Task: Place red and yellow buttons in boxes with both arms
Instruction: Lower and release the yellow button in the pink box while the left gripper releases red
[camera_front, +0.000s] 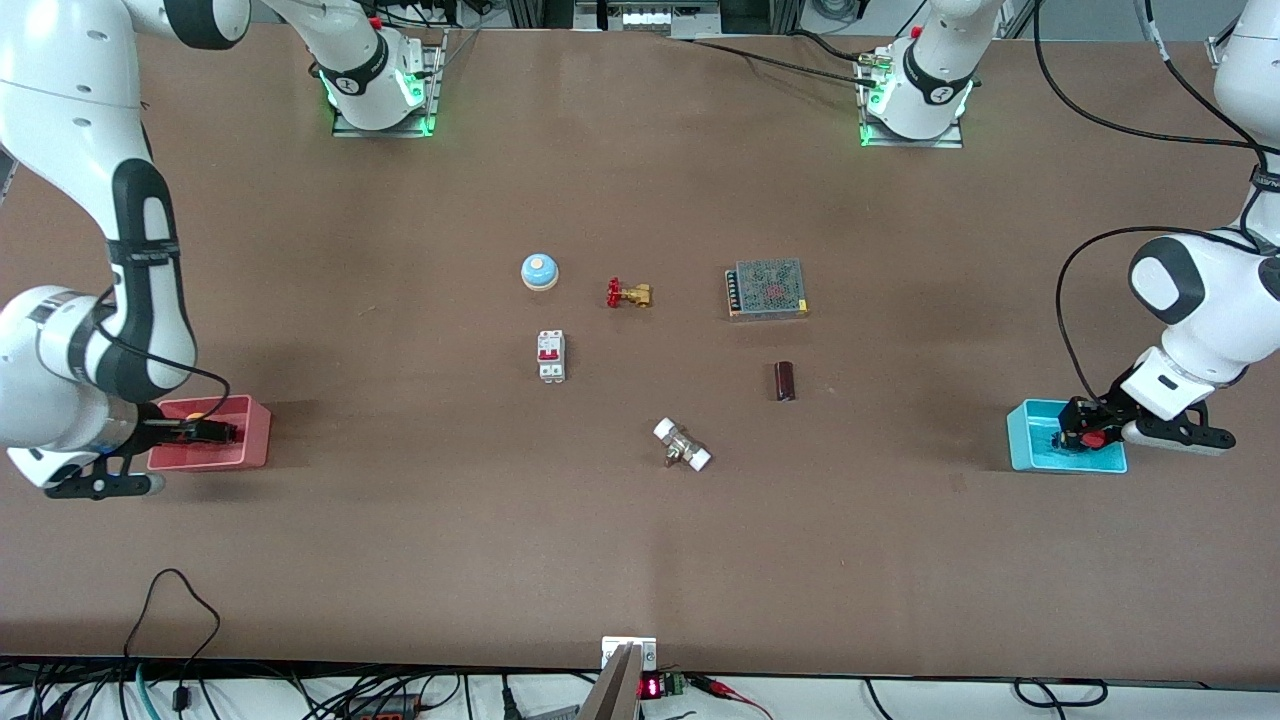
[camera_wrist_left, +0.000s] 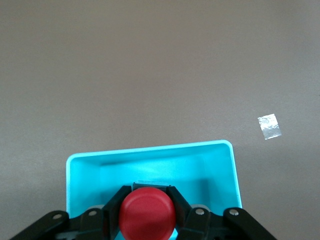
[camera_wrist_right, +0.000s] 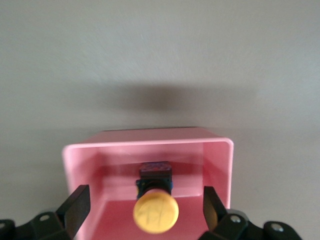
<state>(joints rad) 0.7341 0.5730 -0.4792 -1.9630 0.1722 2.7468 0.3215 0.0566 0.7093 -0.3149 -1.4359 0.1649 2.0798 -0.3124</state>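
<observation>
The red button (camera_wrist_left: 147, 214) is clamped between my left gripper's fingers (camera_wrist_left: 111, 207), inside the cyan box (camera_wrist_left: 150, 152). In the front view the left gripper (camera_front: 1087, 432) is in the cyan box (camera_front: 1030, 440) at the left arm's end of the table, with the red cap (camera_front: 1096, 439) showing. The yellow button (camera_wrist_right: 155, 211) rests in the pink box (camera_wrist_right: 150, 142), its dark base toward the box's wall. My right gripper (camera_wrist_right: 145, 207) is open above it, fingers well apart from the cap. In the front view the right gripper (camera_front: 205, 431) is above the pink box (camera_front: 255, 440).
In the table's middle lie a blue-and-white bell (camera_front: 539, 271), a brass valve with a red handle (camera_front: 629, 294), a white circuit breaker (camera_front: 551, 355), a metal power supply (camera_front: 767, 289), a dark cylinder (camera_front: 785, 381) and a white-capped fitting (camera_front: 682, 445).
</observation>
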